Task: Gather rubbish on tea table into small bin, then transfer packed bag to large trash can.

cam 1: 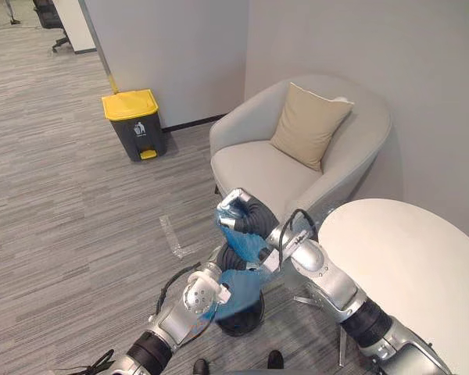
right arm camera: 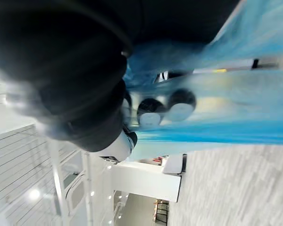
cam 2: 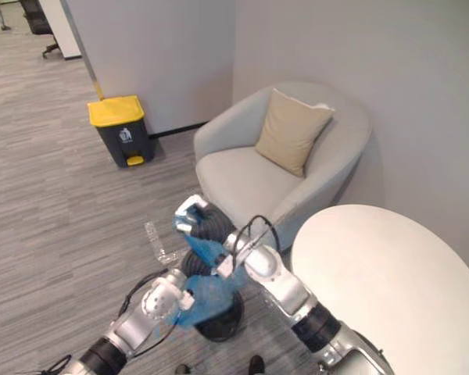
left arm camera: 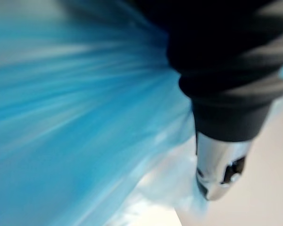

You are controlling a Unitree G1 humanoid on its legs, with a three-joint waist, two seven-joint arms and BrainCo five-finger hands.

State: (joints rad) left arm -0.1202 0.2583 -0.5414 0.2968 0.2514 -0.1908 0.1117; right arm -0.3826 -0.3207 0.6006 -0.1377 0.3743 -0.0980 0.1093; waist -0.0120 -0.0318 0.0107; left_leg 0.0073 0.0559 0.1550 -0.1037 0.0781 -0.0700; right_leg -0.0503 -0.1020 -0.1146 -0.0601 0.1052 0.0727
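The right robot hand [cam 1: 236, 208] is raised in front of the armchair [cam 1: 254, 168], and its fingers [right arm camera: 150, 117] are curled into the top of a blue plastic bag [cam 1: 246, 248], grasping the film, which wraps around their silver tips. The bag hangs down from that grip, stretched and crumpled. Its lower part reaches a small black bin [cam 1: 250, 321] that stands on the grey carpet floor [cam 1: 62, 203] between the two arms. The left robot hand [cam 1: 202, 295] sits low against the side of the bag, just beside the bin's rim. Blue film covers much of it, so its grip cannot be told.

The round white worktop [cam 1: 410, 266] lies to the robot's right, next to the armchair, which carries a beige cushion [cam 1: 309, 125] leaning against its backrest. The large trash can [cam 1: 134, 125], dark grey with a yellow lid, stands by the wall well apart from the bag and both hands, lid down.
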